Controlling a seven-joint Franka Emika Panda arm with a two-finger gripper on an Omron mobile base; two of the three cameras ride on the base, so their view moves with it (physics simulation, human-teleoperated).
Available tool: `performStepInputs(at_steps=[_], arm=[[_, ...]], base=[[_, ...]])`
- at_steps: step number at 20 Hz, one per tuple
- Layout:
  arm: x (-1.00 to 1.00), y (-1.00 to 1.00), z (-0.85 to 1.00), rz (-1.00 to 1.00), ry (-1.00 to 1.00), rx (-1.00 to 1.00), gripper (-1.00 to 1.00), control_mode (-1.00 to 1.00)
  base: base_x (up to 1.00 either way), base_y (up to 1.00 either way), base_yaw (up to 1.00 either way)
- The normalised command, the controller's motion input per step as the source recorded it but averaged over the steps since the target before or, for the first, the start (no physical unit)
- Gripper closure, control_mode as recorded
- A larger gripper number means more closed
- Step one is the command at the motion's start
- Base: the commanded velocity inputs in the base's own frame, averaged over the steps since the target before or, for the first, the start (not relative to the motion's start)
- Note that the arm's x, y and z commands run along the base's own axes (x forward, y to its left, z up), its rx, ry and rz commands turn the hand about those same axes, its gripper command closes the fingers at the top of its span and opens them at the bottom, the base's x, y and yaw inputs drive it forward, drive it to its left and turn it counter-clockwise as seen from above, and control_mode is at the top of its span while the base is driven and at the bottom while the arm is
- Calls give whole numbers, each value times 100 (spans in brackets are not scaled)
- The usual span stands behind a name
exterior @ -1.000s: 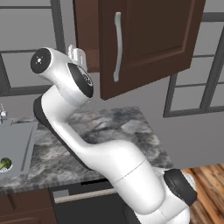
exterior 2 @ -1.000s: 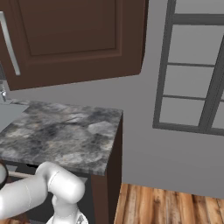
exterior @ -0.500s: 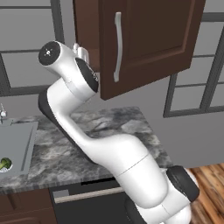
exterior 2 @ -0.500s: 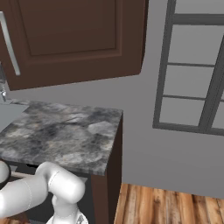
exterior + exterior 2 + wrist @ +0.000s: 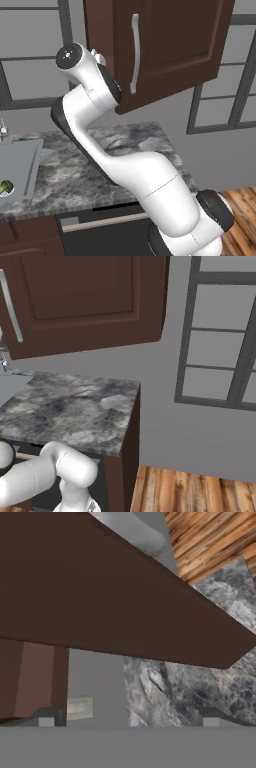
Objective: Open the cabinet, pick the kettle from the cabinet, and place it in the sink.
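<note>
Your pincer [image 5: 127, 719] has its jaws spread wide and holds nothing, its two dark tips just peeking up in the hand view beneath the dark brown cabinet [image 5: 170, 45], whose door with the long silver handle [image 5: 134, 52] stands slightly ajar. You can't see the kettle, since the door hides whatever is inside. At the left edge of the counter [image 5: 75, 170] the sink [image 5: 20, 160] is cut off, with a small green piece [image 5: 5, 187] in it; no writing can be read anywhere.
</note>
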Motion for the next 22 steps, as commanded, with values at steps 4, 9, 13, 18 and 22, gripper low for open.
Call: performStepInputs(at_steps=[4, 9, 13, 18, 22], arm=[[-7, -7, -3, 0, -6, 7, -100, -100], [-33, -11, 0, 0, -9, 7, -100, -100], [-39, -15, 0, -3, -6, 7, -100, -100], [-37, -23, 0, -9, 0, 5, -100, -100], [-39, -32, 0, -10, 0, 6, -100, -100]], base=[[0, 0, 0], [0, 0, 0], [0, 0, 0], [0, 0, 0], [0, 0, 0]])
